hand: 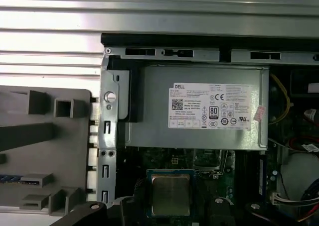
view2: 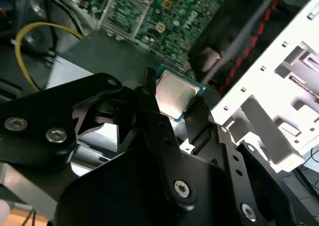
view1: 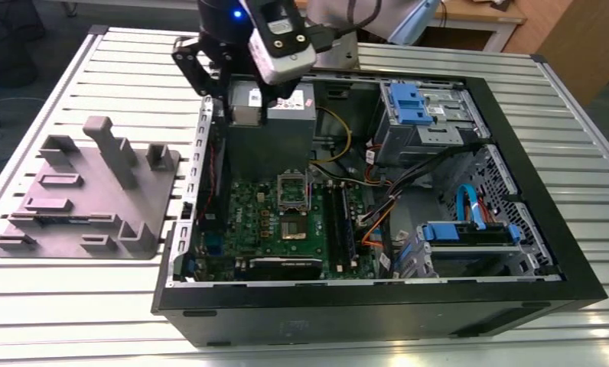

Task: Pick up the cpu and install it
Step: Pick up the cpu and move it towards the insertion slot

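The cpu [view2: 174, 93], a small square chip with a silvery top and a thin green rim, is pinched by its edges between my black fingers [view2: 147, 94]. My gripper [view2: 175, 97] is shut on it. In the first wrist view the cpu [hand: 171, 193] hangs level over the green motherboard [hand: 227, 183], just beside the grey power supply [hand: 199, 106]. In the exterior view my gripper [view1: 245, 93] hovers over the back of the open computer case [view1: 519, 191], above the power supply. The motherboard's socket [view1: 292, 228] lies below and nearer the front, with its metal frame [view1: 291, 191] beside it.
A grey holder tray [view1: 80, 191] with raised blocks sits on the slatted table [view1: 70, 306] at the exterior view's left. Inside the case are yellow cables [view1: 335, 130], blue-tabbed drive cages [view1: 417, 103] and a lower bay [view1: 468, 233]. The case's side wall [hand: 107, 136] runs between tray and board.
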### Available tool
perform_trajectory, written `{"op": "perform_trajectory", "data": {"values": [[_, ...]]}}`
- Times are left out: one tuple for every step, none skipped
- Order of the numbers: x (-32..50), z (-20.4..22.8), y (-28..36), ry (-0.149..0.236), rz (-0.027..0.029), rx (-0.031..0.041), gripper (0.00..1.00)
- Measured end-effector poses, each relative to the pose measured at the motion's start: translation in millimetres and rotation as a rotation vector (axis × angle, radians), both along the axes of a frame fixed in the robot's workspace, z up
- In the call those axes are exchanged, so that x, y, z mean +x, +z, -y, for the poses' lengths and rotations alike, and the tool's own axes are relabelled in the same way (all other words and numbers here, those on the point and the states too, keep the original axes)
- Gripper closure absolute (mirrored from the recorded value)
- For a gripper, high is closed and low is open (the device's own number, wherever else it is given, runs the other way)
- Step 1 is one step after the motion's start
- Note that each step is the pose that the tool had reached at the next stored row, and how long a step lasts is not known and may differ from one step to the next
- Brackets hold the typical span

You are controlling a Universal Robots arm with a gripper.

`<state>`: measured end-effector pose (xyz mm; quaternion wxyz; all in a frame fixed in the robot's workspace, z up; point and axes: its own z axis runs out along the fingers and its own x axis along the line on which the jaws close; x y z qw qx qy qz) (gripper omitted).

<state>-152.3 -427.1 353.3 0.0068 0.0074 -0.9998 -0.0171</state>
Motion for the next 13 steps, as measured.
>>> {"op": "perform_trajectory", "data": {"values": [[4.5, 0.0, -0.1, 0.000, -0.0004, 0.0000, 0.53], [9.0, 0.0, -0.1, 0.000, -0.0009, 0.0000, 0.53], [13.5, 0.0, -0.1, 0.000, -0.0013, 0.0001, 0.53], [18.2, 0.0, -0.1, 0.000, -0.0017, 0.0001, 0.53], [22.7, 0.0, -0.2, 0.000, -0.0020, 0.0001, 0.53], [27.1, 0.0, -0.2, 0.000, -0.0021, 0.0001, 0.53], [31.1, 0.0, -0.2, 0.000, -0.0023, 0.0001, 0.53], [34.8, 0.0, -0.2, 0.000, -0.0024, 0.0000, 0.53], [38.4, 0.0, -0.2, 0.000, -0.0024, 0.0001, 0.53], [41.9, 0.0, -0.2, 0.000, -0.0025, 0.0000, 0.53], [44.8, 0.0, -0.2, 0.000, -0.0025, 0.0000, 0.53], [46.7, 0.0, -0.3, 0.000, -0.0025, 0.0001, 0.53], [47.3, 0.0, -0.3, 0.000, -0.0024, 0.0001, 0.53]]}}
